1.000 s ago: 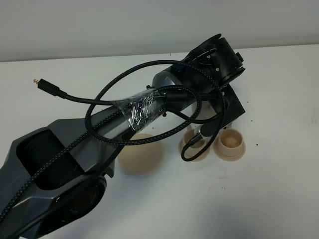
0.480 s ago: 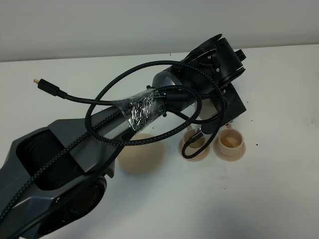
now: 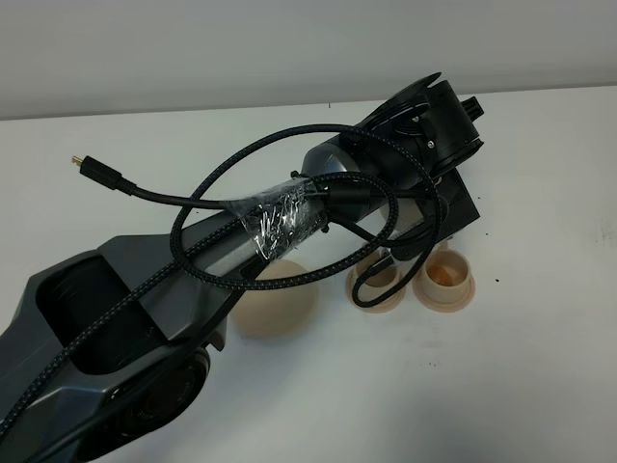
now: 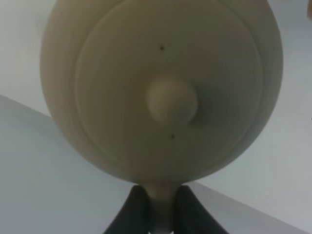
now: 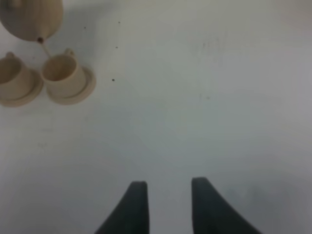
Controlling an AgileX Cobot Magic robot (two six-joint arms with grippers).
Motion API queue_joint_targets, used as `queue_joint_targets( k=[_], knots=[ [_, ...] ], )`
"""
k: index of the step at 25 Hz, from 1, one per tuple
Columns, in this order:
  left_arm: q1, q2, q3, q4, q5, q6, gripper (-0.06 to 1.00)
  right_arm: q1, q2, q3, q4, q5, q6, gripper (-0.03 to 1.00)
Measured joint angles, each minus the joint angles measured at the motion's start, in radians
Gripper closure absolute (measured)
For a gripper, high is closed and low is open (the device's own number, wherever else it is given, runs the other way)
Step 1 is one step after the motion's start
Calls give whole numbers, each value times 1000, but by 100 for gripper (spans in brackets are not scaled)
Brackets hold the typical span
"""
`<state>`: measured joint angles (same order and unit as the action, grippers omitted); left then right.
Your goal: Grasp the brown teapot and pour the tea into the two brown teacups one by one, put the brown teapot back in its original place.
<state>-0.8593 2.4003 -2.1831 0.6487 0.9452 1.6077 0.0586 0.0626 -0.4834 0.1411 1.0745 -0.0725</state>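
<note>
The brown teapot [image 4: 161, 83] fills the left wrist view, lid knob [image 4: 170, 100] facing the camera. My left gripper [image 4: 158, 207] is shut on its loop handle. In the high view the left arm [image 3: 289, 217] covers the teapot. In the right wrist view the tilted teapot [image 5: 31, 14] hangs over the teacups and a thin stream [image 5: 45, 48] runs from its spout into one teacup [image 5: 61, 72]. That teacup [image 3: 445, 275] holds amber tea. The other teacup [image 3: 378, 285] [image 5: 12, 78] stands beside it. The wide saucer [image 3: 278, 304] is bare. My right gripper [image 5: 165, 204] is open over bare table.
A black braided cable [image 3: 193, 207] loops off the left arm, its loose plug [image 3: 82, 164] hanging over the table's left side. Each teacup sits on a small saucer [image 5: 78, 92]. The white table [image 3: 540, 367] meets a grey wall along its far edge.
The left arm's wrist has shifted slightly to the right over the cups and the cable loop has moved with it. The right-hand teacup looks darker with tea. The right gripper has not moved.
</note>
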Motion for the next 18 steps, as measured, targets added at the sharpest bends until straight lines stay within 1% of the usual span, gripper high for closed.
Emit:
queue_joint_targets(
  k=[11,18],
  knots=[
    [-7,0,0,22,-1,-19,82,0,0,0,0,0,0,73],
    [-12,0,0,26,-43,-38,82,0,0,0,0,0,0,73]
  ],
)
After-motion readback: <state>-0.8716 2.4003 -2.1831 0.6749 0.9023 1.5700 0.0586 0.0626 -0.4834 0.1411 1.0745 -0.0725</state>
